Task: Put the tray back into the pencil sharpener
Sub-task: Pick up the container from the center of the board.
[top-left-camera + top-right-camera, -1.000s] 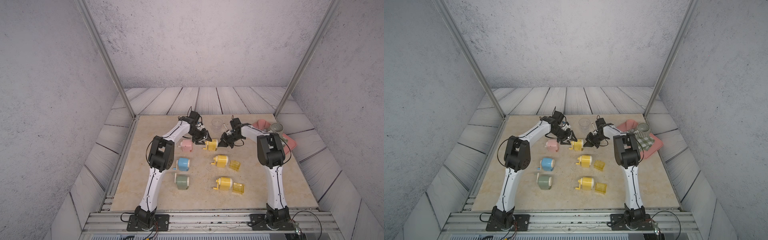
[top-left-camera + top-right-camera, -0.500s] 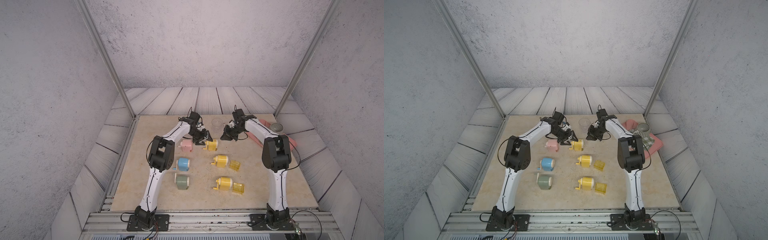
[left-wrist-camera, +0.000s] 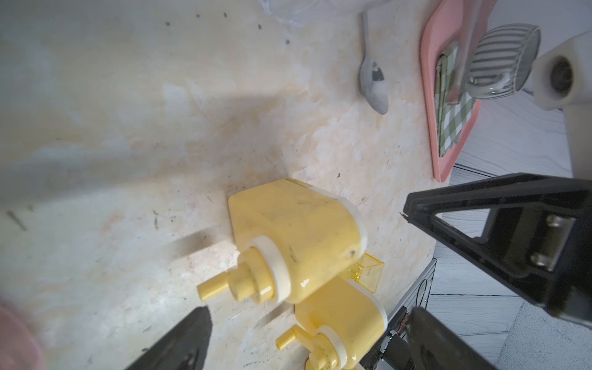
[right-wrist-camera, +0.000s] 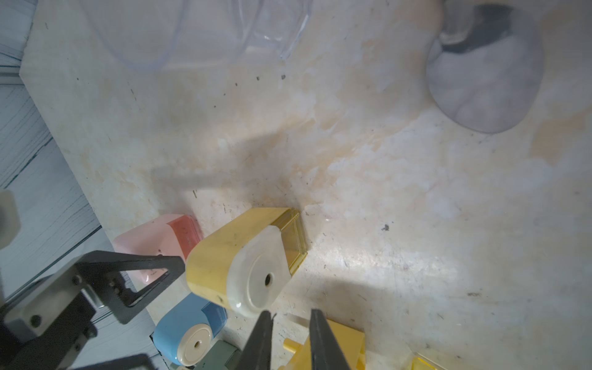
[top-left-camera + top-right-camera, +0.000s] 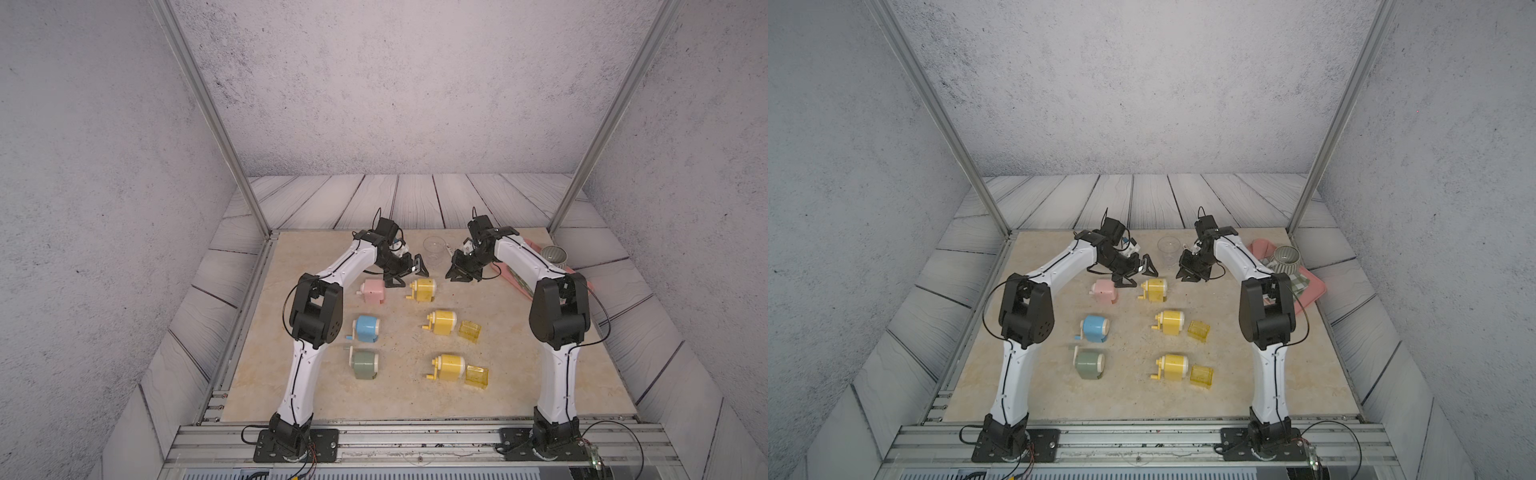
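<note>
The left claw (image 5: 409, 275) gapes wide and empty just above the topmost yellow sharpener (image 5: 423, 289) mid-frame, its tray (image 4: 290, 238) seated. The right claw (image 5: 462, 276) stands slightly parted, empty.

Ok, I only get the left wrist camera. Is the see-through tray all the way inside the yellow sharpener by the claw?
Observer: Looks so. In the right wrist view the yellow tray sits flush in the far yellow sharpener.
Kid: Is the other claw holding something?
Observer: No, the right claw is a little open and empty.
Kid: Any trays left out?
Observer: Two, in both top views: the middle tray beside the middle sharpener, the near tray beside the near sharpener.
</note>
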### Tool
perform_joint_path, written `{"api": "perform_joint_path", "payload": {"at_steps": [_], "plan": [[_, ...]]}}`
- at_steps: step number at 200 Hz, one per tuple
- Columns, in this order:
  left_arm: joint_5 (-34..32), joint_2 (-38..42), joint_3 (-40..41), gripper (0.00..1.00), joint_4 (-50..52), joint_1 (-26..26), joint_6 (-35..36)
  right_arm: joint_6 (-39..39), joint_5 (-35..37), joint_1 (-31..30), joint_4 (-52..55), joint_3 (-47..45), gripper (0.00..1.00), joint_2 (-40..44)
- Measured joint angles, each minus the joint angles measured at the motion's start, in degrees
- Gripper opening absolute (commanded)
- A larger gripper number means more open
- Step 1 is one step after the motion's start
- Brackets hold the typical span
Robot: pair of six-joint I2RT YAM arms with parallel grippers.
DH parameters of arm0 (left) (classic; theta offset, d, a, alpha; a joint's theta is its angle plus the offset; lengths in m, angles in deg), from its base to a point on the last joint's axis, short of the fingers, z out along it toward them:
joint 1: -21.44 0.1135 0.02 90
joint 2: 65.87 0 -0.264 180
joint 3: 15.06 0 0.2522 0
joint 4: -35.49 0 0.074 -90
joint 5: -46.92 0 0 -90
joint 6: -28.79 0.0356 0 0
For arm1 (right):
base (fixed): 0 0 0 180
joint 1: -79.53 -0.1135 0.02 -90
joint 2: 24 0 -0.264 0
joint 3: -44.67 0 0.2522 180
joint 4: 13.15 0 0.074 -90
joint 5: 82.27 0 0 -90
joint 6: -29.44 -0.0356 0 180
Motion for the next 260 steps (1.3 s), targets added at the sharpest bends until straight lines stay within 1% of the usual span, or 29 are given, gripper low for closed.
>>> {"api": "perform_joint_path", "payload": {"at_steps": [25,42,64,94,121,154,177,217,260], "plan": [[-0.4,6.0,3.8,0.94,0.0,0.6,0.4,0.0,3.5,0.0,1.5,-0.9,0.36,3.9],[-0.6,9.9,6.4,0.92,0.0,1.6,0.7,-1.0,6.5,0.0,2.1,-3.9,0.41,8.2],[-1.6,14.3,9.3,0.90,0.2,3.0,1.4,-2.8,9.9,0.0,2.2,-11.4,0.44,15.3],[-2.5,18.3,12.7,0.86,0.7,3.6,2.4,-6.2,13.1,0.0,1.6,-23.1,0.45,24.2],[-2.5,20.7,16.7,0.84,1.0,3.5,2.6,-9.6,14.5,0.0,0.7,-31.7,0.45,28.7],[-2.2,22.4,21.5,0.82,0.9,3.5,2.7,-13.1,14.7,-0.3,-1.4,-40.3,0.42,31.4],[-1.7,23.7,24.5,0.81,0.4,3.4,2.4,-15.1,15.1,-1.5,-2.8,-44.0,0.41,32.6],[-1.3,25.1,26.3,0.81,0.1,3.3,2.3,-15.9,15.8,-4.0,-4.1,-43.8,0.41,32.0],[-1.3,25.2,26.3,0.80,-0.3,3.3,2.2,-15.2,18.2,-4.2,-3.5,-40.4,0.40,27.6]]}}
